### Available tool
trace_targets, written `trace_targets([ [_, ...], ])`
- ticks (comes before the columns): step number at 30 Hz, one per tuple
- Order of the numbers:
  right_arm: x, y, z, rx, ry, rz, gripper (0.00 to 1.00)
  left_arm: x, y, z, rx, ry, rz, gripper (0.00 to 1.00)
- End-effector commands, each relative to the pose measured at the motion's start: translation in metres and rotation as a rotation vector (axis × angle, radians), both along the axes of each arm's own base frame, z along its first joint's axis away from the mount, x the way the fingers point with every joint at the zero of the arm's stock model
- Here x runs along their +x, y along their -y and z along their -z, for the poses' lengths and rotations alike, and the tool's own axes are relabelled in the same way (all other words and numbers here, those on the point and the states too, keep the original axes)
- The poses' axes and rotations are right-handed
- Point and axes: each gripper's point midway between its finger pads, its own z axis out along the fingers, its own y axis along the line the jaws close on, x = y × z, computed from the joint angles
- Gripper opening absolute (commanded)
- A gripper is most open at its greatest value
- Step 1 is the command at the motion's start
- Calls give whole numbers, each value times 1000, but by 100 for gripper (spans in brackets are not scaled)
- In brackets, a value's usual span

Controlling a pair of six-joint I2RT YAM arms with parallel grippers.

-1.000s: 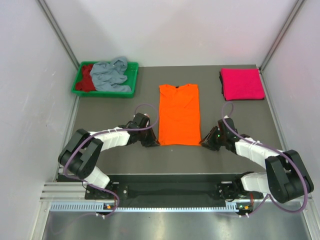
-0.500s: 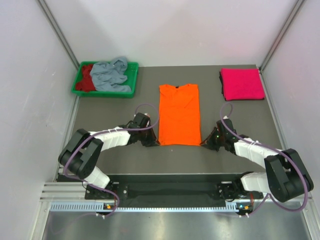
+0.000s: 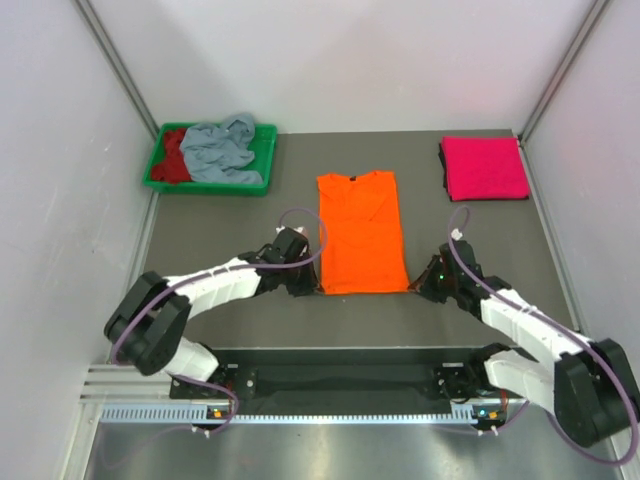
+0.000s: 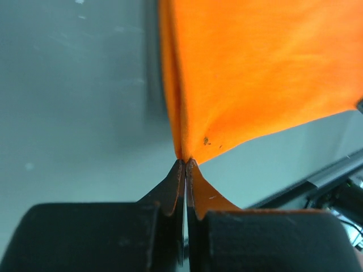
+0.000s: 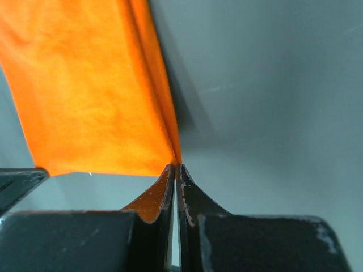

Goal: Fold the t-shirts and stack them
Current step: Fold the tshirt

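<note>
Change noted: over the last second both arms have risen a little, and the near hem of the orange shirt [image 3: 360, 230] has been drawn slightly wider and a little to the right. The left gripper [image 3: 312, 288] is clamped tight on the near left hem corner, and its wrist view shows cloth pinched between closed fingers. The right gripper [image 3: 414, 288] is likewise closed on the near right corner. In both wrist views the hem rises off the desk [image 3: 250, 220] at the pinch, with shadow beneath. Assessment: the grasp appears secure, and the lengthwise fold, hem carried toward the collar, looks about to start. The shirt lies flat at mid-desk, collar away from the arms. The pink shirt [image 3: 485, 168] sits folded at the far right. The grey shirt [image 3: 220, 148] and red shirt [image 3: 175, 162] lie crumpled in the tray [image 3: 155, 182], far left, not yet handled. Both forearms lie low, angled inward toward the hem.
</note>
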Motion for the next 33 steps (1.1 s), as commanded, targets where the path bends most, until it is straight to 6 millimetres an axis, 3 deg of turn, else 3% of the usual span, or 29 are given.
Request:
trace_targets([
  [1, -10, 12, -12, -81, 30, -28, 0, 4, 0, -39, 5, 102, -2, 0],
  [7, -25, 24, -49, -102, 109, -41, 0, -15, -6, -66, 5, 145, -2, 0],
  [14, -45, 27, -87, -81, 187, -76, 0, -54, 15, -96, -62, 164, 56, 0],
  [18, -50, 24, -100, -64, 221, -91, 0, -63, 21, -103, -67, 171, 58, 0],
  [23, -36, 28, -112, -111, 267, -82, 0, -49, 21, -104, -32, 208, 32, 0],
  [25, -25, 25, -126, -112, 311, -82, 0, -40, 21, -107, -16, 232, 22, 0],
  [27, -14, 24, -130, -145, 318, -89, 0, -26, 23, -113, -12, 243, 8, 0],
  [28, -5, 25, -141, -161, 345, -74, 0, -19, 23, -114, -1, 252, 14, 0],
  [33, 42, 12, -161, -225, 390, -132, 0, 34, 26, -127, 10, 261, -8, 0],
])
